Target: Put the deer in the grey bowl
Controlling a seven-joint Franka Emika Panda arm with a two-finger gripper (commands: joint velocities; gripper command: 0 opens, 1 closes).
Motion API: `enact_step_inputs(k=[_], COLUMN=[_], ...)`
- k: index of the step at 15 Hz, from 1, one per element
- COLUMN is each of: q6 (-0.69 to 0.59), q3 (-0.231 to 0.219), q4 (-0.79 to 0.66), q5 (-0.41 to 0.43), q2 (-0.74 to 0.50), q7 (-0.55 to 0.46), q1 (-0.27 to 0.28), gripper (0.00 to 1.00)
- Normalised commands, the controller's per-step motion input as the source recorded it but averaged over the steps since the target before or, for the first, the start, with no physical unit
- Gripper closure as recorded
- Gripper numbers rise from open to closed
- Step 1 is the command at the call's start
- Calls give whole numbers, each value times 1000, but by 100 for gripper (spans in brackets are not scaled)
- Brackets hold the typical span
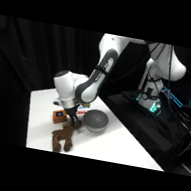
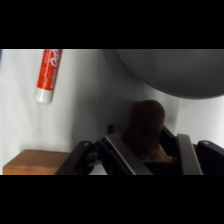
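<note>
Between the hand's (image 2: 148, 152) spread fingers, the deer (image 2: 145, 131) shows only partly, the grey bowl (image 2: 170, 70) cut off above.

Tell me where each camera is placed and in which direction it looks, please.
Side view: stands beside the table, looking across and down; shows the arm, its gripper low over the deer.
Wrist view: sits on the wrist, looking past the gripper at the table; two fingers flank the deer.
Shared: deer, grey bowl, wooden cube.

Robotics lab – black curtains (image 1: 30, 51), cabled electronics (image 1: 156, 101), white table (image 1: 124, 149).
</note>
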Motion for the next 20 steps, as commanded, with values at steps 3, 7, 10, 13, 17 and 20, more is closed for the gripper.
enact_step_inputs(k=[3, 7, 10, 13, 17, 20], q6=[131, 116, 81, 16, -58, -122], q3=[75, 71, 46, 8, -23, -48], q4=[-101, -106, -120, -187, -315, -379], q5=[111, 109, 87, 49, 0, -53], q2=[-81, -91, -126, -256, -465, -598], q7=[-187, -180, -132, -41, 50, 116], q1=[-75, -71, -44, 11, 85, 137], gripper=[76, 94, 94, 92, 92, 92])
